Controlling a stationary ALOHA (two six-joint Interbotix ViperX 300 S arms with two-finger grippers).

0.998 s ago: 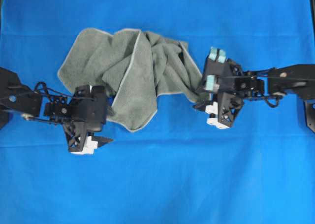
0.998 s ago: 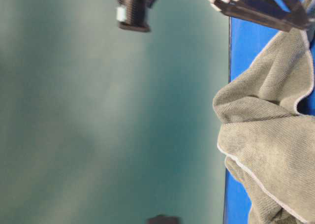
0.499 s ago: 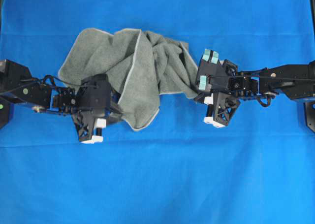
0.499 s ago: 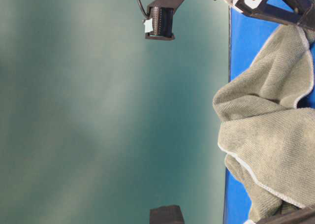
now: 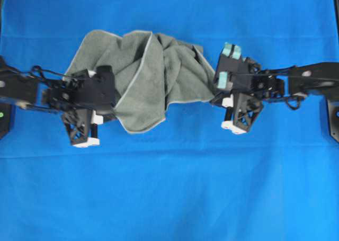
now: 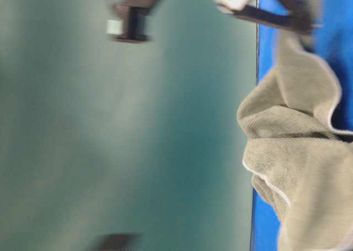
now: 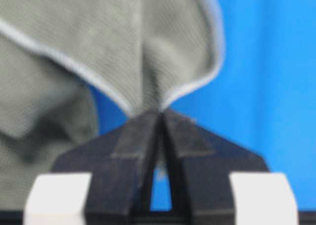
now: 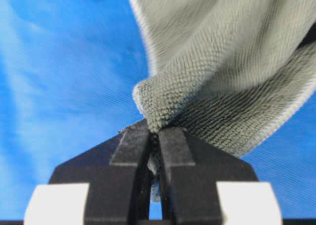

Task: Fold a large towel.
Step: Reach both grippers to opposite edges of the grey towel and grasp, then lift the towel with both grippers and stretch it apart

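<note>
**Op1:** Towel (image 5: 143,77) check, starting closest to your wrist cams. Your left gripper (image 7: 160,117) has its jaws pinched together on a hemmed edge of the cloth, right where the pale stitching dips into a point. Your right gripper (image 8: 154,131) is clamped the same way on a bunched corner, with terry fabric squeezed between the black fingers (image 8: 131,146).

**Op2:** Cool, and further out?

**Op1:** From overhead, the towel sits crumpled in a heap on the blue table cover (image 5: 169,188), in the upper middle, between your two arms. The left gripper (image 5: 112,109) has it at the lower left edge, and the right gripper (image 5: 213,95) at the right edge. Folds overlap in the middle, hem showing.

**Op2:** Side cam?

**Op1:** Blurry. You only get the towel (image 6: 298,168) rumpled up off the blue cover (image 6: 263,52), and a smeared dark arm along the top.
</note>
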